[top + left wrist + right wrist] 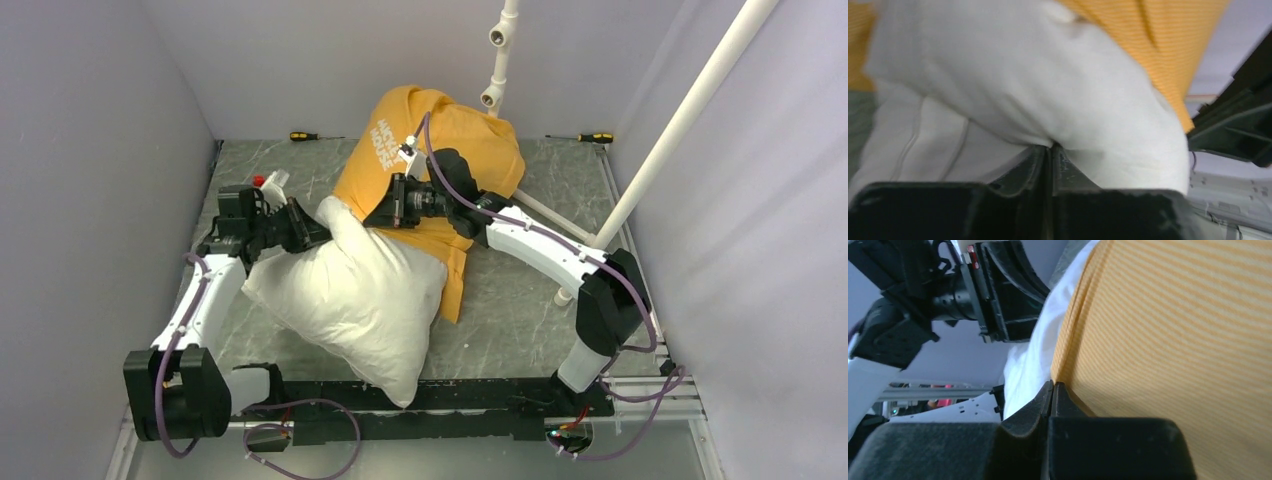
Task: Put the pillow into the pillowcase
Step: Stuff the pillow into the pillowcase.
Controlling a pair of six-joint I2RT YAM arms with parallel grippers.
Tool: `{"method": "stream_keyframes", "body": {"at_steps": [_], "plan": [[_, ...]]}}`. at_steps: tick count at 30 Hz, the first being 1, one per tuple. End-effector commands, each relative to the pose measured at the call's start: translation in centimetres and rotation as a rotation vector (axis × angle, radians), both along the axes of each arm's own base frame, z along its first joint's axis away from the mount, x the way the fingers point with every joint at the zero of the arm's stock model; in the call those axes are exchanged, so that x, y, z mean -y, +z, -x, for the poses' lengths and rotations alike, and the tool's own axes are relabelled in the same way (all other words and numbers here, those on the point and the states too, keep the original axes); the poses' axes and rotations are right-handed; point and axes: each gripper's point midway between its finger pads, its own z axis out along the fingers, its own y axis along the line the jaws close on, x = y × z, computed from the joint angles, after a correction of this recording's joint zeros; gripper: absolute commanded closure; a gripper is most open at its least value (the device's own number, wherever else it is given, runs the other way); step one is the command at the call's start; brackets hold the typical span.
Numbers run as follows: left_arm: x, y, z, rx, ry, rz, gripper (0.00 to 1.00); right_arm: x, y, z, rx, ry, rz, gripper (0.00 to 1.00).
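The soft, light pillow [350, 290] will likely bunch, so grip its corner, where the left hand [318, 232] is clamped; the right hand [380, 215] clamps the limp pillowcase [450, 150] hem beside it.

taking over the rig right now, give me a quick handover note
Left hand: shut on the pillow, pinching white fabric near its far corner.
Right hand: shut on the pillowcase, at its edge.
Done: both grips are set and the pillow's far end meets the case opening.
Left: most of the pillow is outside, so work it fully in.
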Motion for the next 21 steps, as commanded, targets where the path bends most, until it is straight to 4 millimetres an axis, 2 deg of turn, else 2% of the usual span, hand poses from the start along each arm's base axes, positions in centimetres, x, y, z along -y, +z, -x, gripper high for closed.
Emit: {"method": "stream_keyframes", "body": {"at_steps": [1, 7, 10, 12, 15, 17, 19, 21], "plan": [[6.1, 5.6, 1.3, 0.231, -0.309, 0.181, 0.99, -2.5, 5.6, 6.6, 0.001, 0.336, -0.153, 1.0], [9.0, 3.2, 0.3, 0.178, -0.28, 0.104, 1.0, -2.9, 12.5, 10.2, 0.098, 0.477, -0.311, 1.0], [8.8, 2.1, -1.5, 0.163, -0.157, 0.078, 1.0, -3.0, 14.7, 12.1, 0.098, 0.547, -0.373, 1.0], [8.9, 2.5, -2.4, 0.185, -0.112, 0.108, 1.0, -3.3, 15.3, 14.0, 0.101, 0.61, -0.382, 1.0], [9.0, 3.9, -3.6, 0.217, -0.059, 0.145, 1.0, -3.8, 14.6, 16.8, 0.089, 0.693, -0.354, 1.0], [9.1, 5.4, -3.9, 0.255, -0.041, 0.185, 1.0, -4.0, 12.9, 18.3, 0.078, 0.728, -0.313, 1.0], [9.0, 7.4, -3.6, 0.325, -0.037, 0.215, 1.0, -3.8, 9.7, 18.5, 0.055, 0.687, -0.221, 1.0], [8.9, 9.3, -2.9, 0.386, -0.053, 0.22, 1.0, -3.1, 5.5, 17.5, 0.028, 0.59, -0.1, 1.0]]}}
